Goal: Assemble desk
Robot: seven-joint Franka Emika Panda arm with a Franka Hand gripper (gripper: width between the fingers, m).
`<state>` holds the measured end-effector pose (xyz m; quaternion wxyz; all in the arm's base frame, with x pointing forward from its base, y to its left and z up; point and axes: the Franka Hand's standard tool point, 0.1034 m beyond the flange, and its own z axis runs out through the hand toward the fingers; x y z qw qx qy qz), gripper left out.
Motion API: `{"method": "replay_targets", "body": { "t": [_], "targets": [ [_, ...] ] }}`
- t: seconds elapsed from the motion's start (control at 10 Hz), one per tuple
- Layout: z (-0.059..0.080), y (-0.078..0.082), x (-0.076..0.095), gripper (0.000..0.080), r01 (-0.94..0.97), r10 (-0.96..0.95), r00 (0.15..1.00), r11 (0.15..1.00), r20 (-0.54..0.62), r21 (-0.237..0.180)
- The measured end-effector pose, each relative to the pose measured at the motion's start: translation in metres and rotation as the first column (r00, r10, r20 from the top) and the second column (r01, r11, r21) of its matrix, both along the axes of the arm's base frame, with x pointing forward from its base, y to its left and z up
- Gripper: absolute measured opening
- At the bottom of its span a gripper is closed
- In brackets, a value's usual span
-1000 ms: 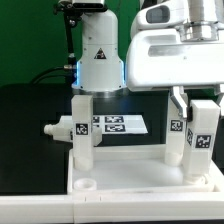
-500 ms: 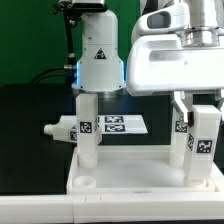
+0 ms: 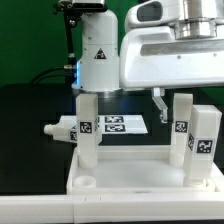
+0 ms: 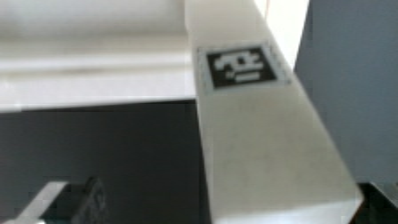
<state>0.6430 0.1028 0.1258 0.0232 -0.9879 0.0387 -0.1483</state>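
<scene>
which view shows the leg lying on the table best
The exterior view: the lying leg shows clearly on the table, at that view's left. The wrist view is filled by one tagged leg, probably another.

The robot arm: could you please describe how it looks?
Its base is a white column with a blue glow at the side and a black cable nearby. The wrist end is a broad, rounded white housing under a grey cylinder, with one slim finger below.

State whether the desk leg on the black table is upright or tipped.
Tipped: the loose leg lies on its side beside an upright leg.
</scene>
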Motion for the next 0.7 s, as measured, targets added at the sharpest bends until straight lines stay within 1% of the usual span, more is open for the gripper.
{"method": "replay_targets", "body": {
  "t": [0.1, 0.2, 0.3, 0.4, 0.5, 0.6, 0.7],
  "targets": [
    [0.0, 0.001, 0.002, 0.0646, 0.016, -0.016, 0.998, 1.0, -0.067, 0.009],
    [-0.003, 0.003, 0.002, 0.0646, 0.031, -0.029, 0.995, 0.999, -0.096, 0.012],
    [-0.006, 0.01, 0.002, 0.0648, 0.015, -0.015, 0.993, 1.0, -0.115, -0.003],
    [-0.006, 0.014, 0.002, 0.0648, -0.001, -0.001, 0.994, 1.0, -0.105, -0.012],
    [-0.006, 0.012, 0.002, 0.0567, 0.017, -0.017, 0.994, 1.0, -0.106, -0.008],
    [-0.007, 0.011, 0.002, 0.0567, 0.033, -0.033, 0.994, 0.999, -0.106, -0.005],
    [-0.007, 0.012, 0.002, 0.0421, 0.052, -0.052, 0.993, 0.999, -0.107, -0.001]
  ]
}}
